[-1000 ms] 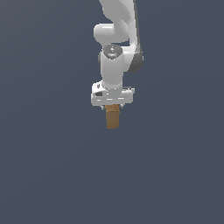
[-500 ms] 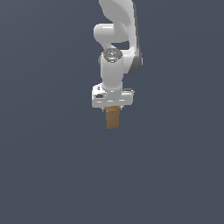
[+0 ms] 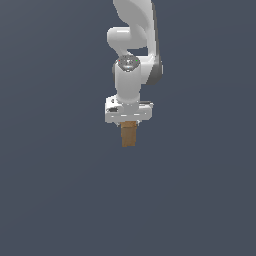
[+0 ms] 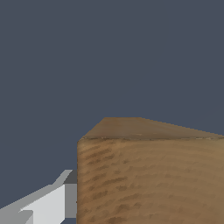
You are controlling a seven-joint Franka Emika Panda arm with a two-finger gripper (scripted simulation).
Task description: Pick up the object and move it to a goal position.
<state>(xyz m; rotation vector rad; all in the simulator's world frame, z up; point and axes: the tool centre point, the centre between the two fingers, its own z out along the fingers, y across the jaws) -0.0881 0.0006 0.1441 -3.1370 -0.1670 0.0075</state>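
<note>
- Background: uniform dark blue-grey in both views, with no visible edge, seam or horizon.
- Arm [image 3: 134, 30]: white, entering from the top of the exterior view and descending near the middle, slightly toward the exterior view's right.
- Wrist [image 3: 129, 80]: white cylindrical section pointing straight down, topped by a grey round cap with small coloured marks.
- Gripper [image 3: 129, 124]: white crossbar body mounted below the wrist, wider than the block beneath it.
- Gripper state: closed on the block, holding it by its upper end; fingers mostly hidden behind the gripper body in the exterior view.
- Block [image 3: 130, 134]: orange-brown, wood-grained, matte, taller than wide, upright, standing directly under the gripper body.
- Block position: near the centre of the exterior view, just below mid-height, lower end not yet lifted.
- No support surface distinguishable under the block; contact with any floor cannot be determined from the flat background.
- Wrist view: block [image 4: 151, 175] filling the lower right portion, seen very close, with horizontal grain lines on the large face and a darker narrow face receding away from the camera.
- Wrist view: white and grey finger [image 4: 48, 202] visible beside the block, touching its side.
- Second finger not visible in the wrist view.
</note>
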